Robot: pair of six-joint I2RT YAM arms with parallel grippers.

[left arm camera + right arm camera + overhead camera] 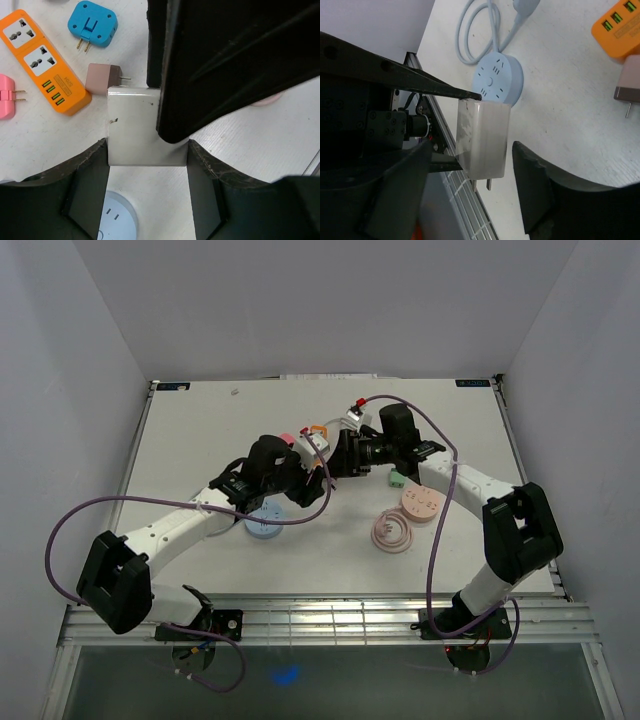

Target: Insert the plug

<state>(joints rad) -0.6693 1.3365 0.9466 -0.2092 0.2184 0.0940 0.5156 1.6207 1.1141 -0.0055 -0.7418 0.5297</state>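
My left gripper (148, 155) is shut on a white plug block (134, 127), held above the table. In the right wrist view the plug (482, 140) shows two metal prongs pointing down, with the left gripper's thin fingers pinching its sides. My right gripper (472, 150) is open and straddles the plug, its fingers close beside it but apart. In the top view both grippers, left (312, 462) and right (338, 455), meet mid-table at the plug (318, 448). A light-blue round socket (265, 518) lies below; it also shows in the right wrist view (497, 80).
An orange power strip (42, 62), a blue adapter (92, 23), a mauve plug (103, 78) and a pink plug (6, 96) lie behind the grippers. A pink round socket (420, 503) (392, 532) and a green plug (397, 479) lie right of centre.
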